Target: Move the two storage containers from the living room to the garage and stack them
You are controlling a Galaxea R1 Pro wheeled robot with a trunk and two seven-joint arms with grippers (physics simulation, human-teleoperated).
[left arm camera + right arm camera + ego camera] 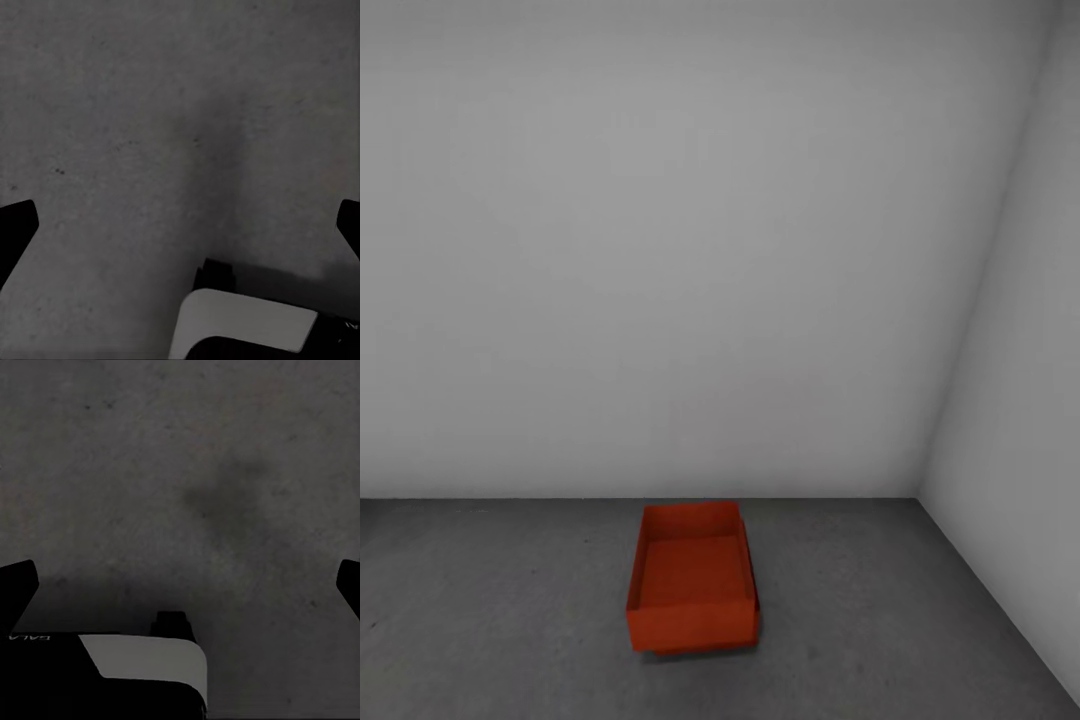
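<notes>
A: Head view shows the stacked storage containers [693, 580] on the floor [480, 610], at six o'clock, near the wall [660, 250].

B: Left gripper [180, 225] and right gripper [180, 585] are wide open, empty. Check that the top bin sits square, I think.

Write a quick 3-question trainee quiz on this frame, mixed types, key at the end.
1. True or false: the orange-red container sits on the dark grey concrete floor.
2. Multiple choice: in the head view, the container is (a) tipped on its side, (b) upright with its open top up, (c) leaning against the wall.
3. Short answer: what state are the left gripper and right gripper in, judging by the wrist views?

Key
1. True.
2. b. It stands apart from the grey-white wall.
3. Both open and empty, fingertips wide apart at the picture edges, over bare floor.
</notes>
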